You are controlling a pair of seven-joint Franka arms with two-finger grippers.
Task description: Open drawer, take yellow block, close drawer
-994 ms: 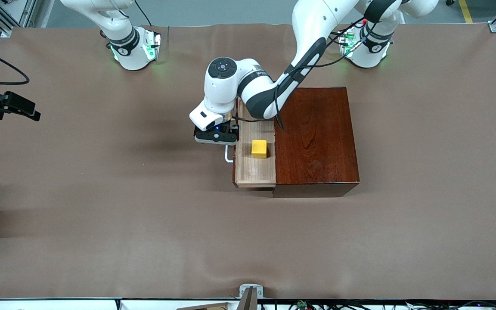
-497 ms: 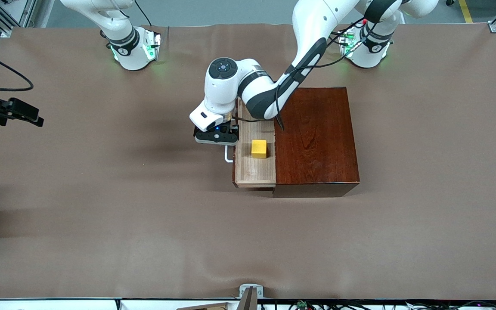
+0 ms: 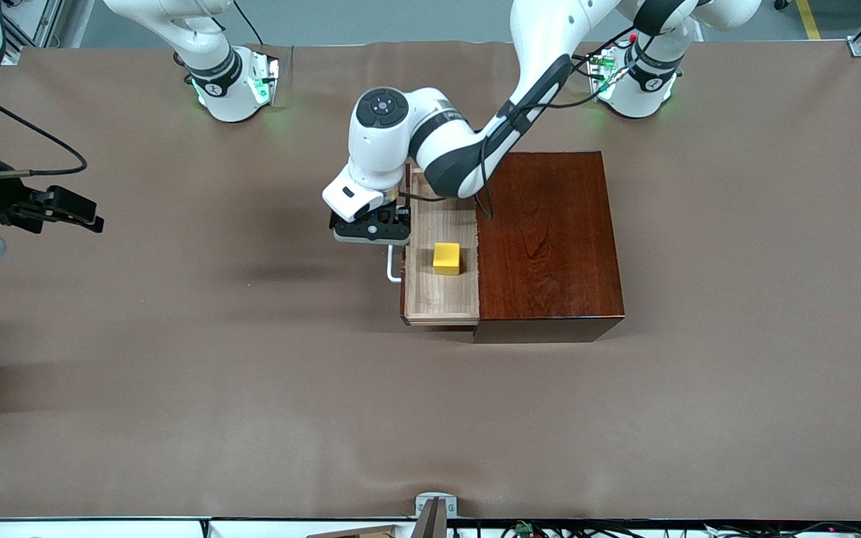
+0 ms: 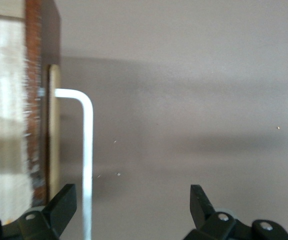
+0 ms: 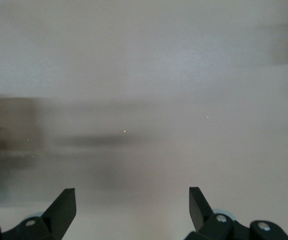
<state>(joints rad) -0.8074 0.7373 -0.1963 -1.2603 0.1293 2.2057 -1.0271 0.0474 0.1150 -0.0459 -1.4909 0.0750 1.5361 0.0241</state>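
The drawer point(image 3: 442, 295) stands pulled out of the dark reddish-brown box point(image 3: 550, 239) toward the right arm's end of the table. The yellow block point(image 3: 446, 258) lies on its pale wood floor. My left gripper point(image 3: 371, 233) is at the white handle point(image 3: 392, 270) and is open. In the left wrist view the handle's bar point(image 4: 87, 150) runs between the fingers of the left gripper point(image 4: 132, 205), close to one finger, unclamped. My right gripper point(image 3: 94, 222) hangs open over bare table near the right arm's end, and the right wrist view shows the right gripper point(image 5: 132, 205) holding nothing.
A brown cloth point(image 3: 251, 388) covers the table. The left arm's forearm point(image 3: 468, 157) crosses over the box's corner nearest the bases. A metal bracket point(image 3: 434, 508) sits at the table edge nearest the front camera.
The drawer has slid a little farther out with the block in it. The left gripper has shifted slightly toward the bases. The right gripper has moved in toward the table's middle.
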